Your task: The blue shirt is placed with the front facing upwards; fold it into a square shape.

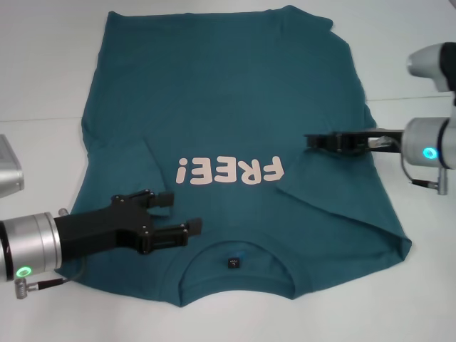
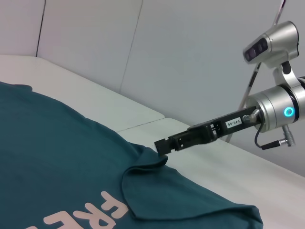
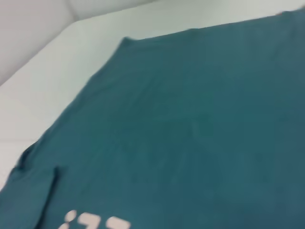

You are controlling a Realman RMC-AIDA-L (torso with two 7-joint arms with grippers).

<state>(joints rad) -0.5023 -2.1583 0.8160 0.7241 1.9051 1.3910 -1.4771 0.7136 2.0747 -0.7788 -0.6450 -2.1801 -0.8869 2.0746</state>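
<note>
The blue shirt lies flat on the white table, print side up. Its collar and small dark tag are at the near edge, and the pale "FREE!" print reads upside down to me. Both sleeves are folded inward onto the body. My left gripper is open just above the shoulder to the left of the collar, with nothing between its fingers. My right gripper reaches in from the right. It is opening at the corner of the folded-in right sleeve, low over the cloth.
The grey camera on my left arm shows at the left edge of my view. White table surrounds the shirt, with a seam running across the far part. A pale wall rises behind the table.
</note>
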